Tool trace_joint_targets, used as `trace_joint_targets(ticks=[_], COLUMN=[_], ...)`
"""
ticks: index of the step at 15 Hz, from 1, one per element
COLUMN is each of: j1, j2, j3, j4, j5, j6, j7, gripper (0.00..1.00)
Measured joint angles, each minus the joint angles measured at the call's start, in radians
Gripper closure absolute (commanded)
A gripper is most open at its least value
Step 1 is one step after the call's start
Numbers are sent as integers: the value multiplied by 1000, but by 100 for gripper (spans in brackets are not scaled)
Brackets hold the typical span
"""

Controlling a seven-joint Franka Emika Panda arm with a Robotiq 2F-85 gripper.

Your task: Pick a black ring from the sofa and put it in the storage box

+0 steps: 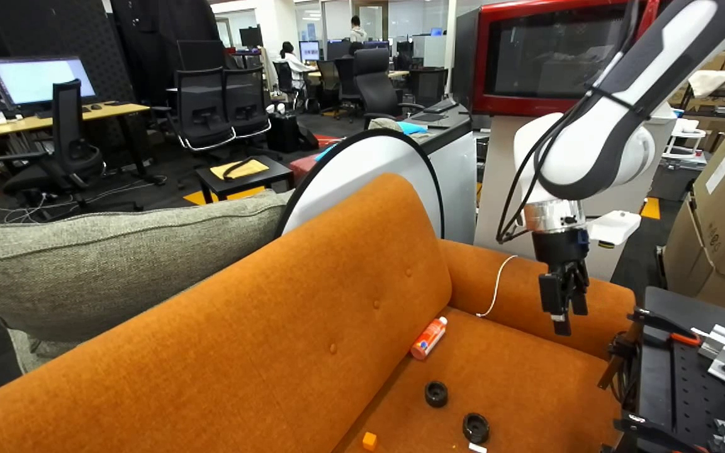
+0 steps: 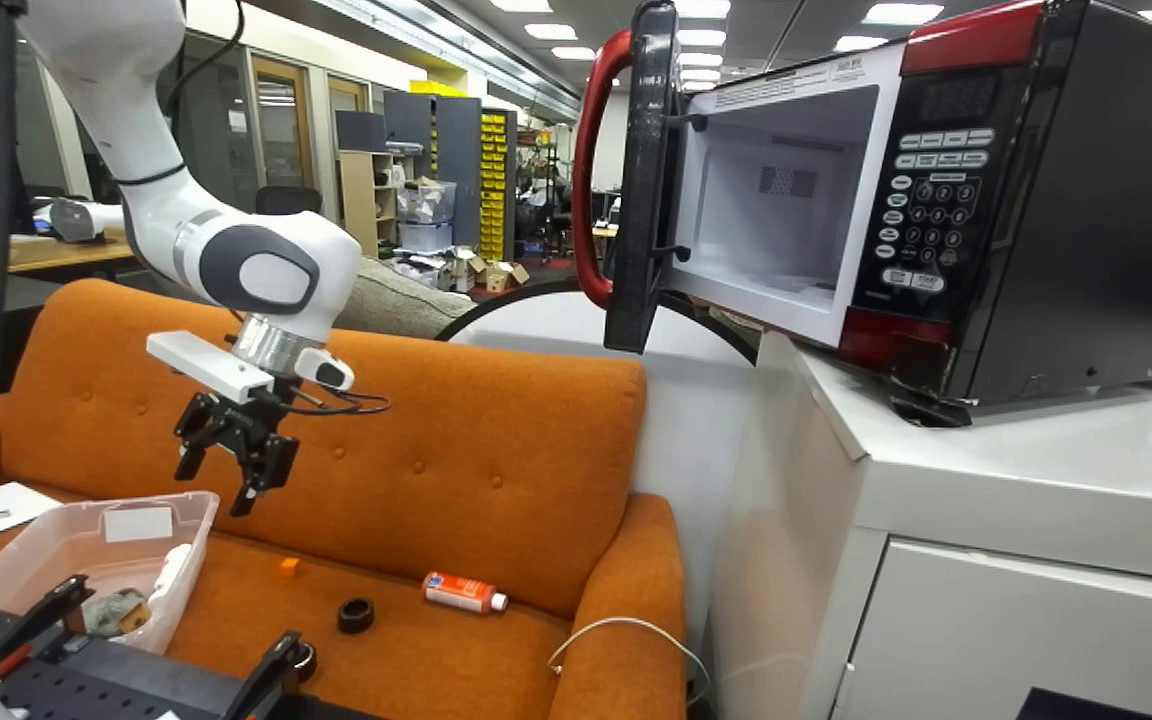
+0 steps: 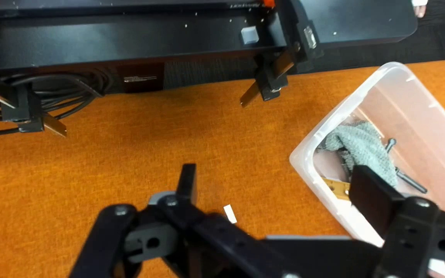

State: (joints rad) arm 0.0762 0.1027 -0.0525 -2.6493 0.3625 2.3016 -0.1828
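Two black rings lie on the seat of the orange sofa. One black ring lies near the backrest and shows in an exterior view. The other black ring is partly hidden behind a clamp in an exterior view. The clear plastic storage box stands on the sofa; in the wrist view its rim is at the right, with a grey cloth and small parts inside. My gripper is open and empty above the sofa, its fingers wide apart. A dark rounded edge shows behind one finger.
A black platform with clamps borders the seat's front. An orange bottle, an orange cube, a white strip and a white cord lie on the sofa. A red microwave stands on a white cabinet.
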Motion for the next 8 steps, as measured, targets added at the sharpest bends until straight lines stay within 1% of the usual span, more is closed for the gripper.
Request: trace_joint_targets(ticks=[5, 7, 8], j1=[-3, -4, -5], j2=[263, 334, 344], j3=[78, 94, 94], j4=[121, 162, 171], j5=[34, 39, 39], j6=[187, 212, 212], j7=[18, 31, 32], gripper=[0, 0, 0])
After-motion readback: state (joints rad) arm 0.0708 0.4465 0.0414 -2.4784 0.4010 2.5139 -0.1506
